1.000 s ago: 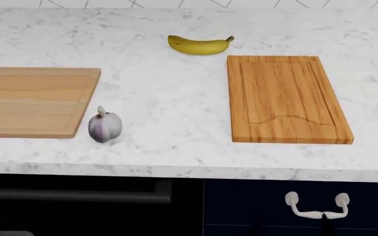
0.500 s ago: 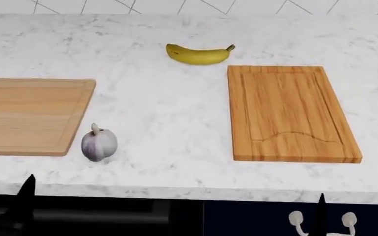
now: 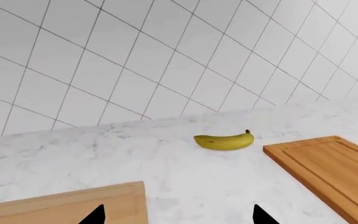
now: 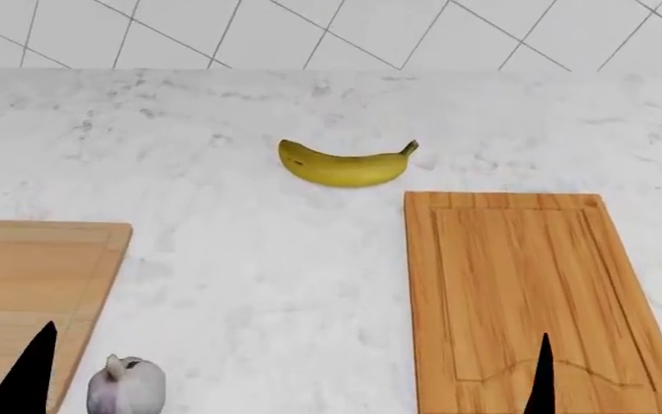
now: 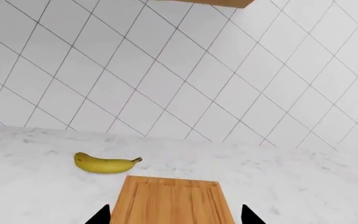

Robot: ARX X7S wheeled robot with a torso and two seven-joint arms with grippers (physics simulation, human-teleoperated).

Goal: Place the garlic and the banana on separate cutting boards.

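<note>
From my head I count one banana (image 4: 345, 166) and one garlic (image 4: 125, 385) on the worktop (image 4: 262, 267), between two cutting boards (image 4: 538, 285). My left wrist shows my left gripper (image 3: 175, 215) spread, empty. My right wrist shows my right gripper (image 5: 174, 215) likewise.

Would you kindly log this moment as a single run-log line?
phase: approach | garlic: on counter beside pale board | banana: on counter behind dark board | both boards bare | nothing held
</note>
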